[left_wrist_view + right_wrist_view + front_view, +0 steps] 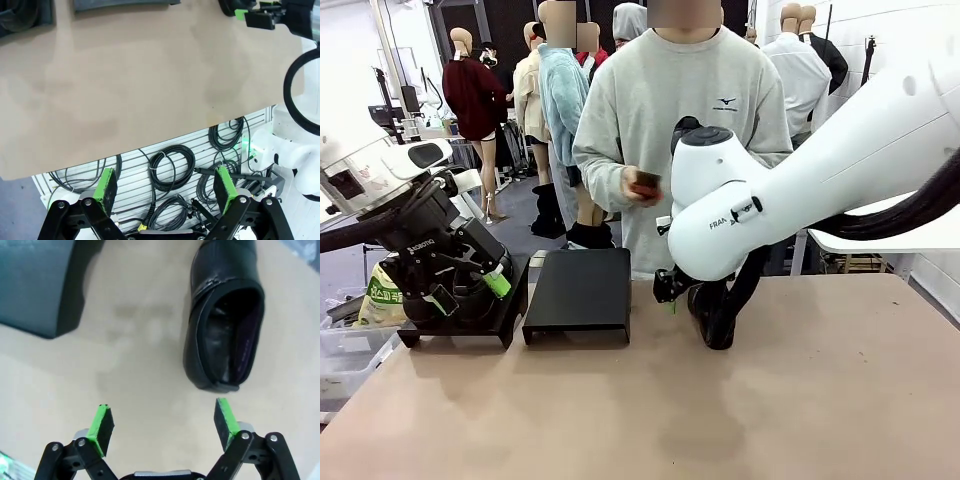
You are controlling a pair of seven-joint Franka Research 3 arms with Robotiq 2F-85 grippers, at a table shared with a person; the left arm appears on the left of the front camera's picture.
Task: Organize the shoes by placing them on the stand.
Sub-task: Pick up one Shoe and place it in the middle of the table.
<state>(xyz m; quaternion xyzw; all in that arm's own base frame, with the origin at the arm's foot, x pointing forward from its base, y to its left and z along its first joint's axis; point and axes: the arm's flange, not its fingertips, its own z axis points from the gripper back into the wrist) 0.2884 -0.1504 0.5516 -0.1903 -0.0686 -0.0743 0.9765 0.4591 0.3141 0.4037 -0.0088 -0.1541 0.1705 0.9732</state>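
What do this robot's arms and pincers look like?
The arms are glossy white with rounded joints; the right arm carries dark lettering and a thick black cable bundle. The left gripper and right gripper are black linkages, each ending in two bright green pads.

Place: robotics lab
Bench: tan tabletop (800, 400), white robot arm (840, 160) reaching in over its right edge
Past the tabletop's edge: coiled black cables (172, 167) on a slatted panel (132, 172)

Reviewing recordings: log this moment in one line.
right gripper: jaws open, empty; black dress shoe: on table; left gripper: jaws open, empty
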